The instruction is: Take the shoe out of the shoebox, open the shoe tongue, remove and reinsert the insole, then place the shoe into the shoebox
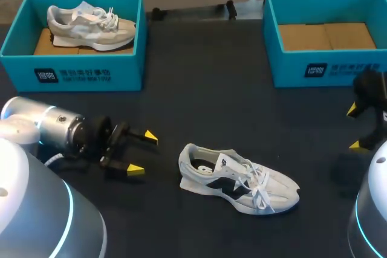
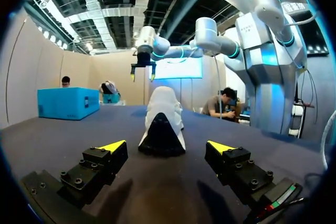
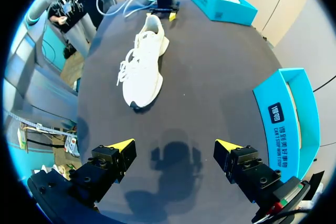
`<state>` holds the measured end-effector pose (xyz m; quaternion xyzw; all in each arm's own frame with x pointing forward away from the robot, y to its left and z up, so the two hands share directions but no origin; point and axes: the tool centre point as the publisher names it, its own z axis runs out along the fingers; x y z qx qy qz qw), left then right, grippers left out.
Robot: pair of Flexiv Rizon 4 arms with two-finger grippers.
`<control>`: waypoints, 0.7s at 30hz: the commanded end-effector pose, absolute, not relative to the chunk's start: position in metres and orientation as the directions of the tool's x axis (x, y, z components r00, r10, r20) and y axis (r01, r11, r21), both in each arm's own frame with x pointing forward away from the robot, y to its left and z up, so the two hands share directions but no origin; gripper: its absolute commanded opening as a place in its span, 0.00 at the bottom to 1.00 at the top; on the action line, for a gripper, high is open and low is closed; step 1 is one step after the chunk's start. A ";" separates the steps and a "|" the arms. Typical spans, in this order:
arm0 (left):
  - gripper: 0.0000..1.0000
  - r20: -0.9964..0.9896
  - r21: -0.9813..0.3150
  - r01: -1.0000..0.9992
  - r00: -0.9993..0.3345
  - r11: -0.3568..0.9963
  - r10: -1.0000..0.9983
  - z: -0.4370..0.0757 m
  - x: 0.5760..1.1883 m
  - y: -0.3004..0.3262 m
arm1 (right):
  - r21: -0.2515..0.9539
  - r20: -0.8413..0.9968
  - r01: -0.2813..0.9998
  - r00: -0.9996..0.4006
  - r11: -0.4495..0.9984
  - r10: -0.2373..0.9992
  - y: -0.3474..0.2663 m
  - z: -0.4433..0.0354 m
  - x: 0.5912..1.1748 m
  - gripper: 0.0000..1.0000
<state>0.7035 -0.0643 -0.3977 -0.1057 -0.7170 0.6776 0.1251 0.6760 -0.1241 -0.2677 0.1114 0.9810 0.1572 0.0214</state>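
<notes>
Boxed step looks done: shoe (image 1: 239, 178) lies mid-bench (image 1: 199, 113), left hand (image 1: 143, 153) at its 9 o'clock, right hand (image 1: 354, 127) at 3, both spread and empty; opening the tongue (image 1: 234, 167) likely next, needing the shoe steadied.

The desk (image 1: 199, 107) is a dark, matte, near-black surface filling the head view from the lower edge up to its straight far edge near the top of the frame. Light falls evenly across it, leaving only soft, faint shadows.
</notes>
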 end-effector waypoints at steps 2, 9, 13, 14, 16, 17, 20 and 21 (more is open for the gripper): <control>1.00 0.035 -0.997 -0.018 -0.966 0.069 0.257 -0.396 0.692 -0.074 | 0.310 -0.008 0.213 -0.974 0.927 0.227 -0.123 -0.268 0.675 1.00; 1.00 0.073 -0.995 -0.058 -0.976 0.076 0.203 -0.399 0.692 -0.083 | 0.310 -0.008 0.213 -0.974 0.927 0.227 -0.123 -0.268 0.675 1.00; 1.00 0.086 -0.994 -0.070 -0.976 0.087 0.199 -0.401 0.695 -0.089 | 0.310 -0.008 0.213 -0.974 0.927 0.227 -0.123 -0.268 0.675 1.00; 1.00 0.088 -0.993 -0.071 -0.976 0.091 0.199 -0.401 0.696 -0.090 | 0.310 -0.008 0.213 -0.974 0.927 0.227 -0.123 -0.268 0.675 1.00; 1.00 0.098 -0.993 -0.081 -0.974 0.091 0.203 -0.402 0.698 -0.094 | 0.310 -0.008 0.213 -0.974 0.927 0.227 -0.123 -0.268 0.675 1.00; 1.00 0.098 -0.992 -0.080 -0.974 0.096 0.204 -0.403 0.699 -0.096 | 0.310 -0.008 0.213 -0.974 0.927 0.227 -0.123 -0.268 0.675 1.00; 1.00 0.106 -0.991 -0.086 -0.974 0.105 0.201 -0.404 0.700 -0.102 | 0.310 -0.008 0.213 -0.974 0.927 0.227 -0.123 -0.268 0.675 1.00; 1.00 0.106 -0.991 -0.085 -0.972 0.107 0.209 -0.404 0.700 -0.105 | 0.310 -0.008 0.213 -0.974 0.927 0.227 -0.123 -0.268 0.675 1.00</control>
